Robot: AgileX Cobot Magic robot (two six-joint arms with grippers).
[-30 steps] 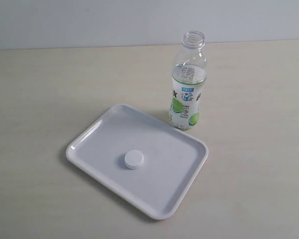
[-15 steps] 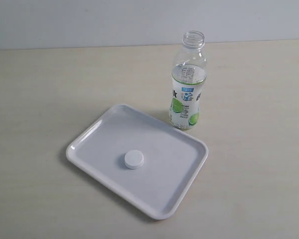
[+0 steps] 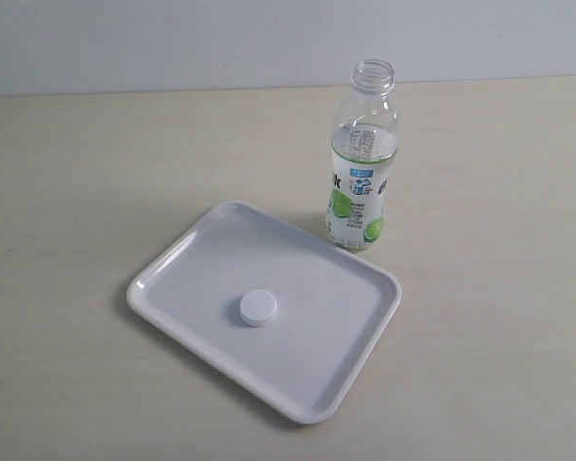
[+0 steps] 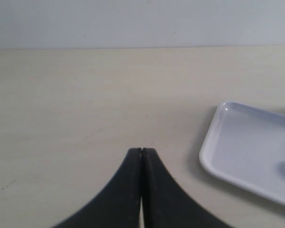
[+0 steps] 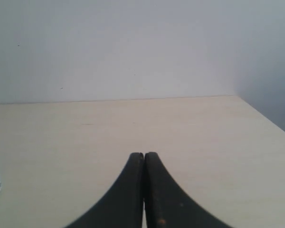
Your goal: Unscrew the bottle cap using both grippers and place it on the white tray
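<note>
A small round white plastic cap (image 3: 257,307) rests on the glossy white rectangular tray (image 3: 319,331), the black left gripper (image 4: 141,151) and right gripper (image 5: 144,154) pinched together, empty; a stray sweep could topple the uncapped clear plastic bottle (image 3: 362,182).

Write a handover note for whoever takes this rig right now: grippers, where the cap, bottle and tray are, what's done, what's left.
Left gripper: shut, empty, over the bare table, with a corner of the tray off to one side.
Right gripper: shut, empty, over bare table.
Neither arm shows in the exterior view.
Bottle cap: lies flat on the white tray, near its middle.
Bottle: upright on the table close by the tray's far rim, neck open.
Done: cap is off and on the tray.
Left: nothing of the job that I can see.
</note>
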